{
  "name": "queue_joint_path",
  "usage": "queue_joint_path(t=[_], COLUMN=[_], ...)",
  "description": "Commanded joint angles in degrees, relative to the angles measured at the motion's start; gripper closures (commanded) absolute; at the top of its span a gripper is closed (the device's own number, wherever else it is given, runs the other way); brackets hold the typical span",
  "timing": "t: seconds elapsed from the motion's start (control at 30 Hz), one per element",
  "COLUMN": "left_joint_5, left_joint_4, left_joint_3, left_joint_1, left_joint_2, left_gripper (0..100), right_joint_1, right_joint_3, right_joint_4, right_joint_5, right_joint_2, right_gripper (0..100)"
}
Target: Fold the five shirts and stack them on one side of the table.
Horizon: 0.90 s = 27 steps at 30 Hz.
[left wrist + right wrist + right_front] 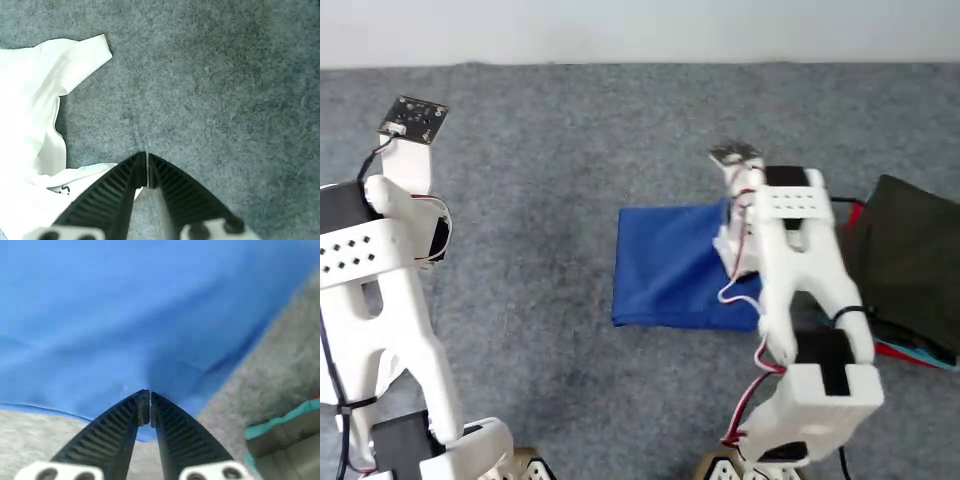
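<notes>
**Folded blue shirt short of the stack**

Found the blue shirt [670, 265] folded flat on the grey desk [540, 150], just beside the stack of dark shirts [910, 260] but not yet on it. Held the right tool [145, 407] with its tips together at the blue shirt's edge nearest that stack, no cloth visible between them. Held the left tool [146, 172], likewise closed and empty, well apart from the blue shirt, beside a loose white shirt [35, 100] not yet folded. Judged the risks thus: could lift only the top layer and spring the fold open if pinched shallow; could bunch the cloth against the desk if pushed sideways; could knock the stack askew on arrival.
</notes>
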Motion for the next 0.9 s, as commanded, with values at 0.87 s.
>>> queue_joint_path(t=[0.87], left_joint_5=[-0.4], left_joint_4=[0.7], left_joint_3=[-0.4], left_joint_1=[-0.1], left_joint_2=[-2.6], left_gripper=[99], right_joint_1=[5.0], right_joint_3=[-10.3], right_joint_4=[-20.9], right_joint_5=[3.8], right_joint_2=[14.9], right_gripper=[98.9])
